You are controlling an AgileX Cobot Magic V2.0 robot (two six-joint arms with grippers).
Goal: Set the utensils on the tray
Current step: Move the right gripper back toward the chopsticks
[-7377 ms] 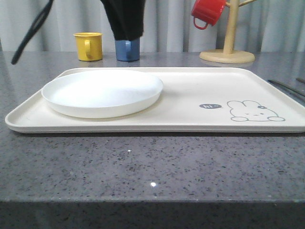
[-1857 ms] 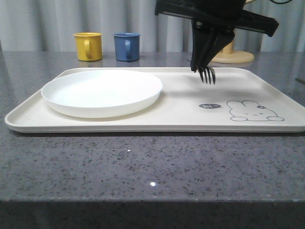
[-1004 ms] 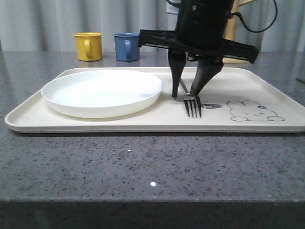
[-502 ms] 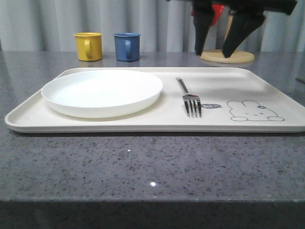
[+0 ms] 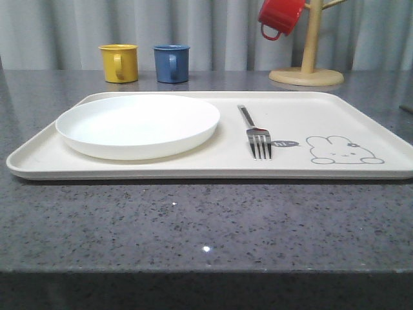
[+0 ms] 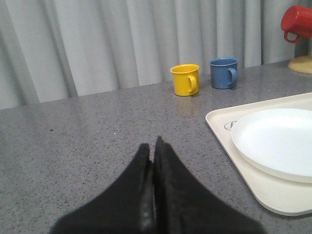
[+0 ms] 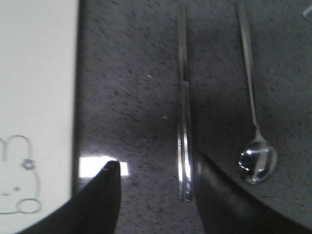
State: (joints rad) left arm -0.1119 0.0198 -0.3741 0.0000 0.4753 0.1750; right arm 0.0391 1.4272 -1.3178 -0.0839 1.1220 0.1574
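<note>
A silver fork [image 5: 256, 134] lies flat on the cream tray [image 5: 381, 123], just right of the white plate [image 5: 138, 124] and left of the rabbit drawing. In the right wrist view the chopsticks [image 7: 183, 107] and the spoon [image 7: 255, 129] lie side by side on the grey counter beside the tray's edge [image 7: 39, 87]. My right gripper [image 7: 155, 168] hangs open above the counter, the chopsticks' near end just inside one finger. My left gripper [image 6: 152, 148] is shut with nothing in it, over bare counter left of the tray [image 6: 229, 139].
A yellow mug [image 5: 119, 62] and a blue mug [image 5: 171, 63] stand behind the tray. A wooden mug tree [image 5: 308, 58] with a red mug [image 5: 281, 17] hanging on it stands at the back right. The counter's front edge runs close to the camera.
The right arm, which laid the fork on the tray and let go, has risen out of the front view. The fork lies still where it was left.
</note>
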